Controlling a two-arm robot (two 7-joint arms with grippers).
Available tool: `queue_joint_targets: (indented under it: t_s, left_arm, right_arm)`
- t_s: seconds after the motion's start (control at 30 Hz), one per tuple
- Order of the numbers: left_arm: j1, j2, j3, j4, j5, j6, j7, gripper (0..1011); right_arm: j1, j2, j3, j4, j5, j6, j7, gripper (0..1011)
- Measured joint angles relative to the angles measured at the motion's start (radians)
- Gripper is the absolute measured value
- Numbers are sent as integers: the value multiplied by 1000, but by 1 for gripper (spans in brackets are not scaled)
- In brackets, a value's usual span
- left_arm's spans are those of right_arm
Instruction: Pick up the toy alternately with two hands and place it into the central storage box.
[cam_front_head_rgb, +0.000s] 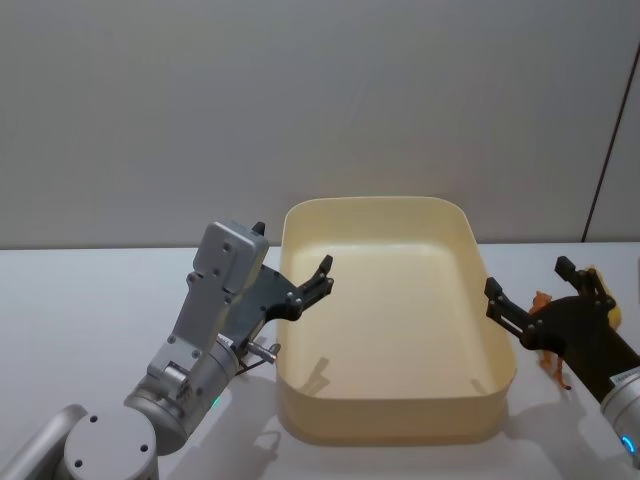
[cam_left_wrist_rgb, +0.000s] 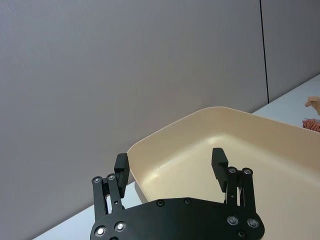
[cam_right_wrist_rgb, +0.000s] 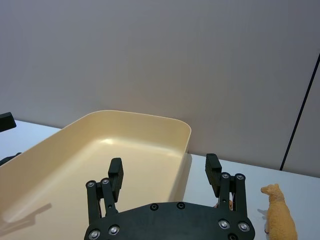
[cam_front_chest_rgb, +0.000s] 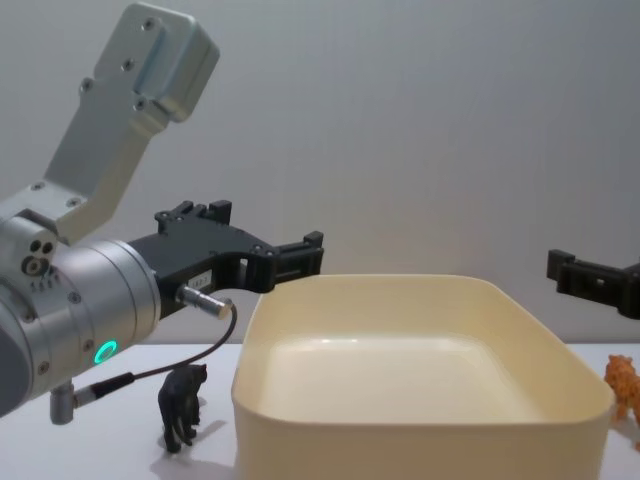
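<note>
The central storage box (cam_front_head_rgb: 400, 330) is a cream-yellow tub standing empty mid-table. My left gripper (cam_front_head_rgb: 312, 284) hovers open over the box's left rim, holding nothing; in the left wrist view its fingers (cam_left_wrist_rgb: 218, 160) frame the box (cam_left_wrist_rgb: 265, 150). My right gripper (cam_front_head_rgb: 528, 282) hangs open just right of the box, above an orange toy animal (cam_front_head_rgb: 553, 366). A tan toy animal (cam_right_wrist_rgb: 279, 217) stands beside the right gripper (cam_right_wrist_rgb: 164, 169). A black toy animal (cam_front_chest_rgb: 182, 405) stands on the table left of the box (cam_front_chest_rgb: 420, 400), below the left gripper (cam_front_chest_rgb: 300, 255).
A yellow toy (cam_front_head_rgb: 603, 288) lies at the far right, partly behind the right gripper. A striped orange toy (cam_left_wrist_rgb: 312, 124) and a tan one (cam_left_wrist_rgb: 313, 102) show beyond the box. A grey wall backs the white table (cam_front_head_rgb: 90, 300).
</note>
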Motion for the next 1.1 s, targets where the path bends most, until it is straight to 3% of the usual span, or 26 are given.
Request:
queue_joint_targets:
  t_s: [1.1]
  left_arm:
    - [0, 0, 0, 0, 0, 0, 0, 1001]
  right_arm:
    - [-2, 3, 3, 0, 1, -1, 0, 1001]
